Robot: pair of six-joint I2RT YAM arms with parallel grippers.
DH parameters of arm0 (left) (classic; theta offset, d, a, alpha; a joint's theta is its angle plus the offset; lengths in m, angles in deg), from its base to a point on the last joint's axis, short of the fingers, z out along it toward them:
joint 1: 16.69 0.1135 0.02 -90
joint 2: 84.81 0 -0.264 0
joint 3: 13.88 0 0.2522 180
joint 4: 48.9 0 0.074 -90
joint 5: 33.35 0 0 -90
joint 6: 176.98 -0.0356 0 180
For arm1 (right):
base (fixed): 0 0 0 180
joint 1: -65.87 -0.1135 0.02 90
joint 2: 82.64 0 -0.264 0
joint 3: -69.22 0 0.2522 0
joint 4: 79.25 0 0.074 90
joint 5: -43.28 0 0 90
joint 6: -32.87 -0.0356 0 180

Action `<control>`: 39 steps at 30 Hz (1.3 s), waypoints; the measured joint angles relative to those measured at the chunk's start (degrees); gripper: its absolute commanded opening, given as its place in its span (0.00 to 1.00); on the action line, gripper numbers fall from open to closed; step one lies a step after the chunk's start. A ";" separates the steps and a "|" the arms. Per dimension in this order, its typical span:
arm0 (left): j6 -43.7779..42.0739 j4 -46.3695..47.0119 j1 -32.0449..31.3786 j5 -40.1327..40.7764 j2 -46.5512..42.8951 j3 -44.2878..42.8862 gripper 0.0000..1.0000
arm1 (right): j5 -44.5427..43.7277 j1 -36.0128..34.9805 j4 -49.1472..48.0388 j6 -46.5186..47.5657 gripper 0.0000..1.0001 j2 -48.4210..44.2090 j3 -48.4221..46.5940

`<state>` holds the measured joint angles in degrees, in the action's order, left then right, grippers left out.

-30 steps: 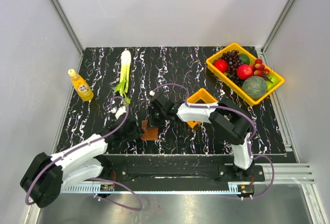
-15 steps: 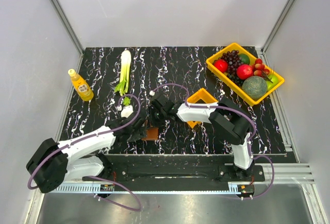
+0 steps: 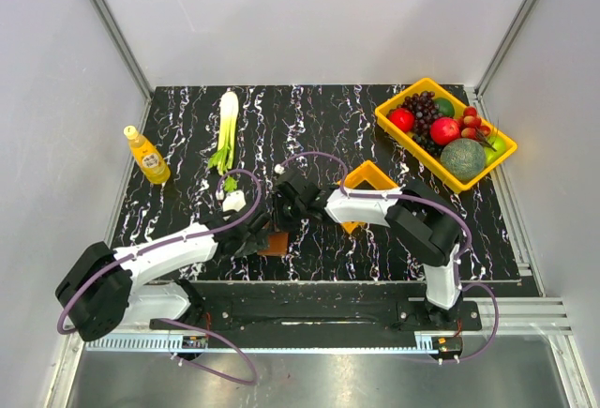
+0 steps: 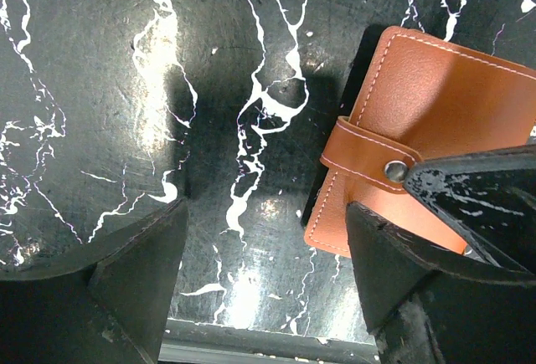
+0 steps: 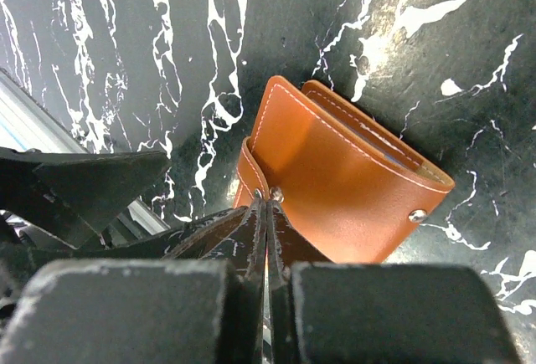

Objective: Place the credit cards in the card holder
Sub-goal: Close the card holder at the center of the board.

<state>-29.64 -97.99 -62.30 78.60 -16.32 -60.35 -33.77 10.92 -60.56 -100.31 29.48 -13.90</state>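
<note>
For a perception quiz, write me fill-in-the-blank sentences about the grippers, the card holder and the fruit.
The left gripper is ____, not shut.
The right gripper is shut on the card holder's ____.
The fruit lies in a ____ tray.
Missing words: open; strap; yellow.

1. The surface (image 3: 309, 117) is a black slab with white marble-like veins, set between pale walls.
2. A small yellow plastic bottle (image 3: 146, 156) stands upright near the left edge.
3. A long green-and-white leek-like stalk (image 3: 226, 127) lies at the back left, pointing front to back.
4. A yellow rectangular plastic tray (image 3: 401, 92), heaped with fruit, sits askew in the back right corner.
5. A small orange plastic bin (image 3: 367, 181) rests near the middle.
6. A small brown leather-like card holder (image 3: 275, 242) lies folded near the front edge, left of the bin, with pale stitching and a snap strap.
</note>
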 measured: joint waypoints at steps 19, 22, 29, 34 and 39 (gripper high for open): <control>1.20 -0.31 -0.07 0.04 0.35 -0.28 0.77 | 0.17 0.00 -2.36 -1.70 0.00 0.04 1.75; 1.22 -0.31 -0.07 0.04 0.26 -0.28 0.77 | 0.20 0.00 -2.93 -1.77 0.00 0.46 1.62; 1.29 -0.17 -0.07 0.11 0.24 -0.28 0.75 | 0.07 0.15 -2.97 -1.75 0.00 0.46 1.62; 1.46 -0.17 -0.07 0.44 0.26 -0.28 0.74 | -0.15 0.17 -2.95 -1.73 0.00 0.26 1.73; 1.60 -0.20 -0.07 0.63 0.26 -0.28 0.74 | -0.46 0.24 -3.15 -1.73 0.00 -0.83 2.67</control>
<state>-28.04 -98.18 -62.36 79.24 -16.06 -60.63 -34.23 11.16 -63.71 -102.04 28.65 -11.24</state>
